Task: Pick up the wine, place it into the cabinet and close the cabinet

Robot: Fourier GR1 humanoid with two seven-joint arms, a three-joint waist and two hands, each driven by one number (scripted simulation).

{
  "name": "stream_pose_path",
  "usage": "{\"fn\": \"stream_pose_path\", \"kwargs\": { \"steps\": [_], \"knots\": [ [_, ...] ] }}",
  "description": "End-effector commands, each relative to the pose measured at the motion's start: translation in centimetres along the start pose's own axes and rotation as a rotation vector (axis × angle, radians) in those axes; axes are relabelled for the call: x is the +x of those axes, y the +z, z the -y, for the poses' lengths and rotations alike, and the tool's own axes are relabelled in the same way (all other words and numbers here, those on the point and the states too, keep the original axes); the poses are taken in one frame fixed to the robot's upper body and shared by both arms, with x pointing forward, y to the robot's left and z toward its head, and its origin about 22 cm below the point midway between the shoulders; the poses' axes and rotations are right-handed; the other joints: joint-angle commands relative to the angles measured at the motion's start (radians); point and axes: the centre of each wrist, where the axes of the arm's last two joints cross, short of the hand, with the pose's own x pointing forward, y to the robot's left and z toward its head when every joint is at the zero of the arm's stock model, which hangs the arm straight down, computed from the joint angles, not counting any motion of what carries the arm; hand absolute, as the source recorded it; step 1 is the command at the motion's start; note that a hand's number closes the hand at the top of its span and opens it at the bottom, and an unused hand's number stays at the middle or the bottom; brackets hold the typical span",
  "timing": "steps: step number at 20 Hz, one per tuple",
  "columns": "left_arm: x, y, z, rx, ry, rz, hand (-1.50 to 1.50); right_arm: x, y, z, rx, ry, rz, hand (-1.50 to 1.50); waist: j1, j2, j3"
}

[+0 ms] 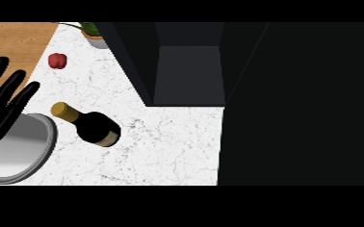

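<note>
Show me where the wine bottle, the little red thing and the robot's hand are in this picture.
wine bottle (pixel 95 127): head view, on its dark body, below the gold-capped neck.
red pepper (pixel 58 60): head view, on the middle of its red skin.
left hand (pixel 14 101): head view, on its straight black fingers at the left edge.

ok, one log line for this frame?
stage: pre-grasp | wine bottle: standing on counter, untouched | cabinet: open | left robot hand: open, resting by plate | right robot hand: out of view

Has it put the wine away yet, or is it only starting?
Only starting. Done: the cabinet already stands open. In hand: nothing; the wine stands on the counter, and the left hand rests open at the left edge. The right hand is out of view. Left: grasp the wine, place it inside, shut the cabinet.
</note>
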Motion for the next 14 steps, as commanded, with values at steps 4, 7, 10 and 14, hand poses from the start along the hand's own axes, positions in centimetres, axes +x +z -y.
{"fn": "stream_pose_path", "kwargs": {
  "steps": [4, 7, 10, 14],
  "knots": [
    [0.4, 0.6, -2.5, -0.011, 0.043, 0.043, -1.50, 2.6, 3.4, 0.4, 0.007, 0.028, 0.054, -1.50, -0.009, 0.001, 0.001],
    [0.8, 0.0, -3.3, 0.009, 0.032, 0.033, -1.50, 4.1, 2.6, -0.1, 0.028, 0.010, 0.064, -1.50, -0.008, 0.002, 0.000],
    [-0.2, 0.2, -4.8, 0.010, 0.027, 0.006, -1.50, 2.5, 1.3, -1.1, -0.005, 0.006, 0.064, -1.50, -0.003, 0.003, 0.000],
    [0.9, -0.1, -7.0, 0.026, 0.033, -0.043, -1.50, 3.4, 2.2, -0.9, 0.012, 0.011, 0.064, -1.50, -0.005, 0.002, 0.000]
  ]
}}
